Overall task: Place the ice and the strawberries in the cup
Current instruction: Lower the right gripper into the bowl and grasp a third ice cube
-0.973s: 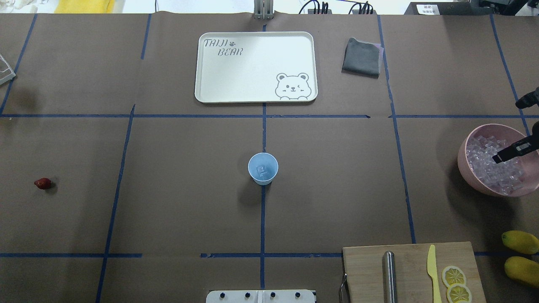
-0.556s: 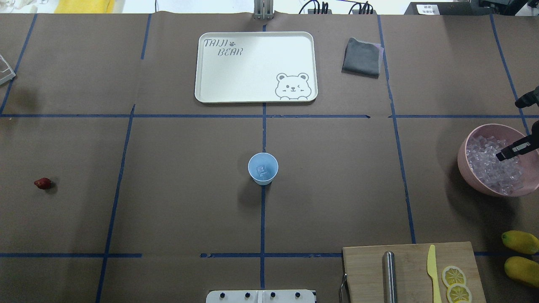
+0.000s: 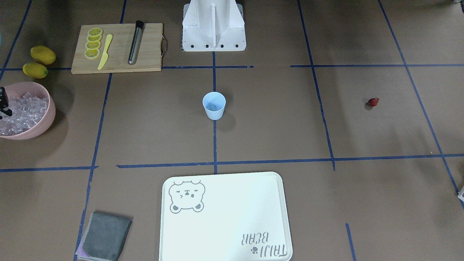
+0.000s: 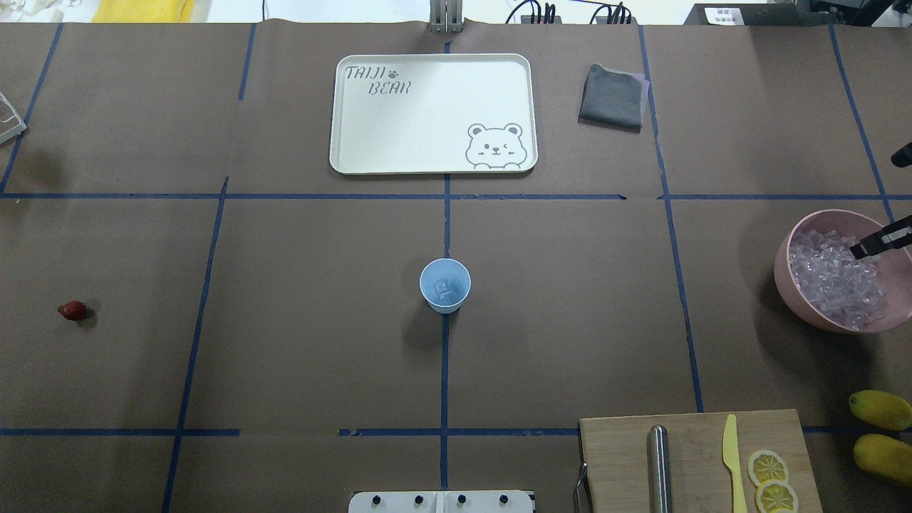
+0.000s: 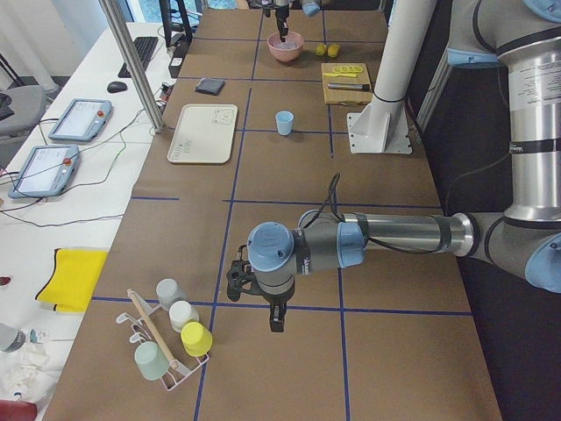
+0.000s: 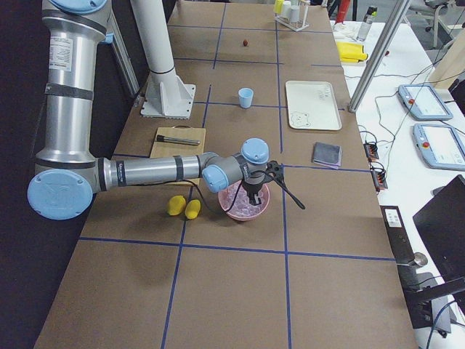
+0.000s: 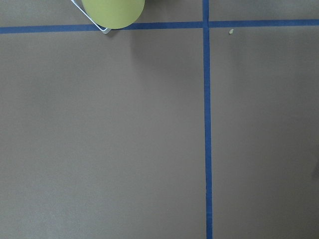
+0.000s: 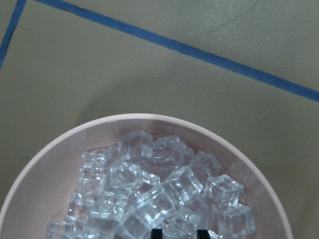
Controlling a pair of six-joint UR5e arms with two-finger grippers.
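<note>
- Right wrist view: my right gripper (image 8: 178, 234) hangs over the pink bowl (image 8: 60, 159). Its fingertips (image 8: 156, 234) show at the bottom edge with a narrow gap between them, just above the heaped ice (image 8: 164, 189). I cannot tell whether a cube is pinched there.
- Overhead view: the cup (image 4: 444, 285) stands upright at centre frame, with what looks like one cube on its bottom. The strawberry (image 4: 73, 310) lies at far left, well apart from the cup. I judge the ice part begun and the berry untouched.
- Front-facing view: brown paper (image 3: 272, 119) crossed by blue tape (image 3: 214, 145) covers the table. A pale tray (image 3: 235, 203) sits at bottom centre, a grey cloth (image 3: 105, 235) at lower left, and a cutting board (image 3: 148, 47) with lemon slices (image 3: 93, 42) at upper left.
- Left side view: my left gripper (image 5: 274, 317) hangs high above the table in the lower middle, near a rack of cups (image 5: 171, 338). I cannot tell how wide it stands. A white bench (image 5: 53, 219) with tablets (image 5: 79, 118) runs along the left.
- Right side view: the near arm reaches over the bowl at mid frame.
- Left wrist view: only paper, tape and a yellow-green cup (image 7: 113, 10) at the top edge. No fingers show.
</note>
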